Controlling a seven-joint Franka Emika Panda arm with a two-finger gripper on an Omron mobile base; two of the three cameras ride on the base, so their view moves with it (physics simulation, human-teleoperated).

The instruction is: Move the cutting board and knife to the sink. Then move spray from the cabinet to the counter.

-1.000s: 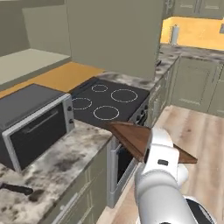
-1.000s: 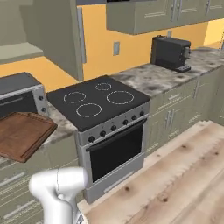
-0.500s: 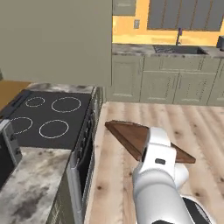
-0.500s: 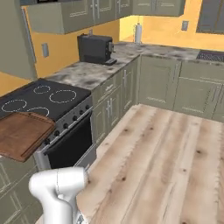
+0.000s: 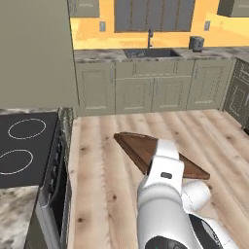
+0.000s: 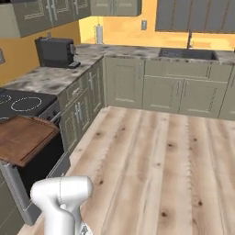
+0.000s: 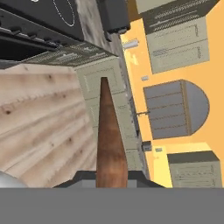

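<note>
My gripper (image 7: 111, 177) is shut on the reddish-brown cutting board (image 7: 108, 135), which runs edge-on away from the fingertips. In the left base view the cutting board (image 5: 138, 146) sticks out level to the left of my white hand, above the wooden floor. From the right it is a flat brown slab (image 6: 23, 137) in front of the stove. The sink (image 5: 151, 52) with its dark faucet (image 5: 149, 38) lies far ahead in the counter (image 5: 97, 55) along the back wall; the sink (image 6: 187, 54) also shows from the right. Knife and spray are out of view. Wall cabinet doors (image 6: 41, 16) are closed, except one that stands open by the stove.
A black stove (image 5: 24, 146) stands close on my left, its front near the board (image 6: 18, 103). A dark coffee machine (image 6: 55, 51) and a white bottle-like item (image 6: 98, 34) sit on the left counter. Wooden floor (image 6: 151, 151) stretches to the sink cabinets.
The whole picture has swung as the base turned from the stove and microwave towards the sink wall. The board keeps its place in the shut gripper.
</note>
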